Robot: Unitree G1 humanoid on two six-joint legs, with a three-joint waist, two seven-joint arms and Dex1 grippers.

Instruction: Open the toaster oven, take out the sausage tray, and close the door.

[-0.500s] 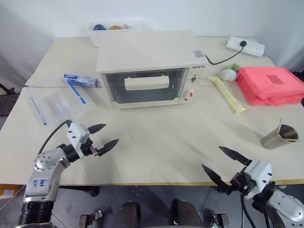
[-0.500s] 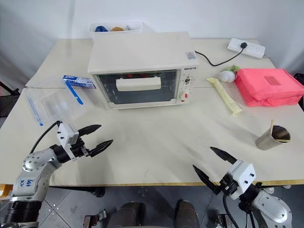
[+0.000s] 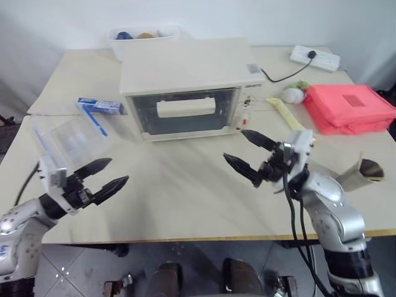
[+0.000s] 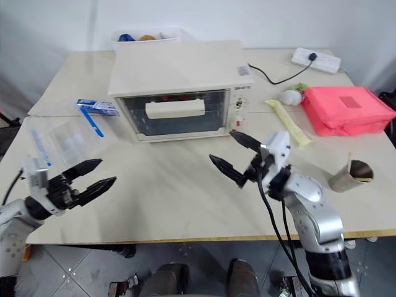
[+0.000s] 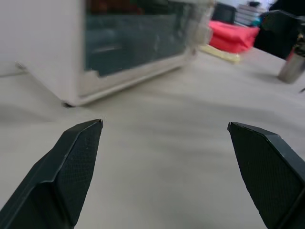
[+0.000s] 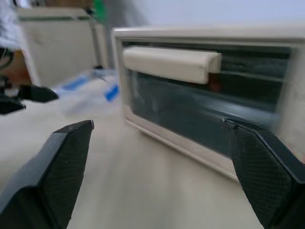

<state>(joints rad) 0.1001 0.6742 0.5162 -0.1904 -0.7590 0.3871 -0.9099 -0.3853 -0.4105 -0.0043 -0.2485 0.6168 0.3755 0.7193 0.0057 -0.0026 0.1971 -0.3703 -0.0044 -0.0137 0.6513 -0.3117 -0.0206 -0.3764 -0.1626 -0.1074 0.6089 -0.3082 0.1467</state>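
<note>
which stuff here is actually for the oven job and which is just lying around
For the job:
- cream-white boxy toaster oven
- its glass-paned door with cream bar handle, shut

Lying about:
- pink folded cloth
- shiny metal cup
- white power strip
- blue-and-white box
- clear plastic bag
- long yellow packet

A: I log the right gripper [image 3: 250, 153] up from the worktop's [image 3: 185, 192] near edge, now close before the toaster oven's [image 3: 185, 86] door [image 3: 185, 111].

B: I note the left gripper [image 3: 105, 176] drew back leftward. Jaws unchanged.
</note>
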